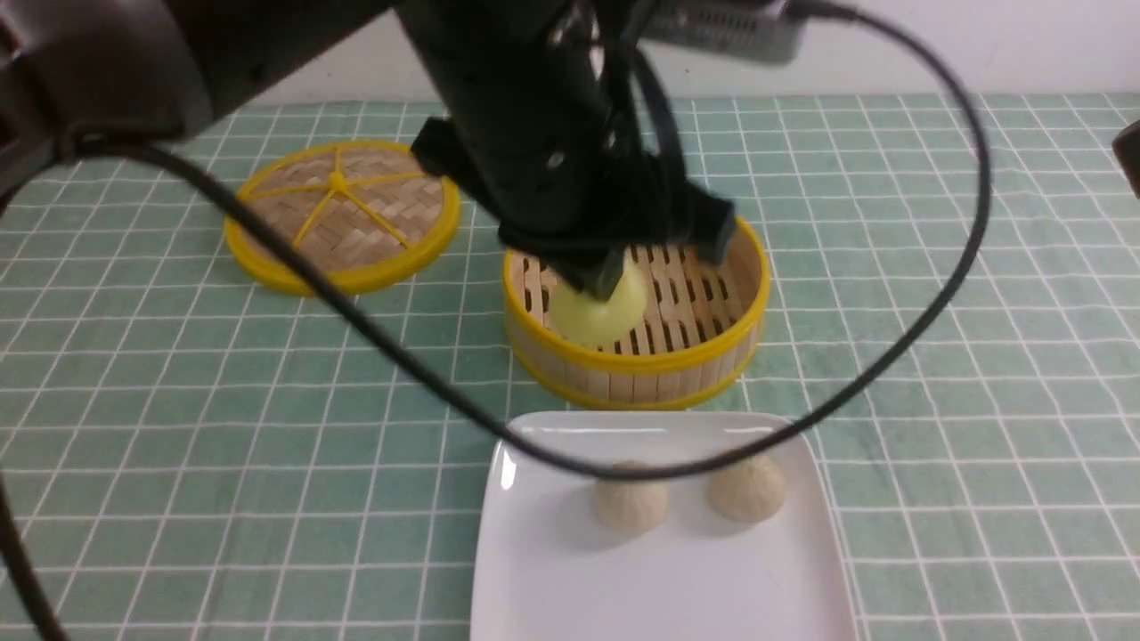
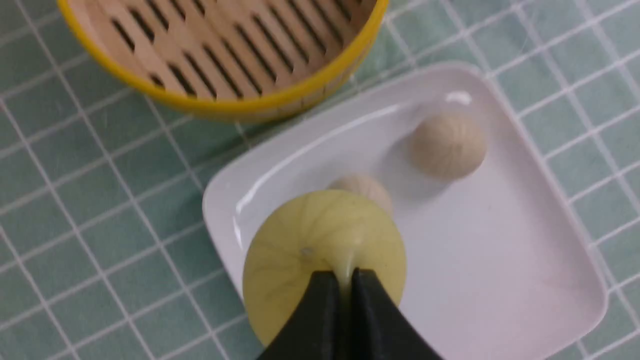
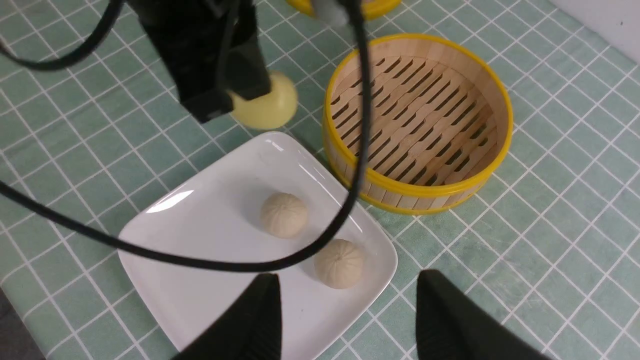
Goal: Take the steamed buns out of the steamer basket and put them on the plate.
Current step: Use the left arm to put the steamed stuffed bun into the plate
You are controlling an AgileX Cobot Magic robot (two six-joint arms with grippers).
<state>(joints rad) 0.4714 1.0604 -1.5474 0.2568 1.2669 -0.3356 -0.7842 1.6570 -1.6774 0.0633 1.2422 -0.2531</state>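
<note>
Pale yellow bun [image 2: 320,240] is pinched by the tightly closed left gripper [image 2: 344,276] near the plate [image 2: 500,280]; the right gripper [image 3: 350,278] is spread wide, empty.

The round bamboo steamer basket [image 1: 623,369], yellow-rimmed, stands upright and empty on the tabletop [image 1: 134,374], its slatted floor bare. Just in front of it lies the glossy white square plate [image 1: 534,570]. Two cream buns [image 1: 631,506] [image 1: 746,488] sit on it side by side, domes up and slightly apart. The pale yellow bun [image 2: 310,250] hangs in the air clear of the basket, near the plate's edge, its pleated crown pinched by the left gripper [image 2: 344,275].
</note>
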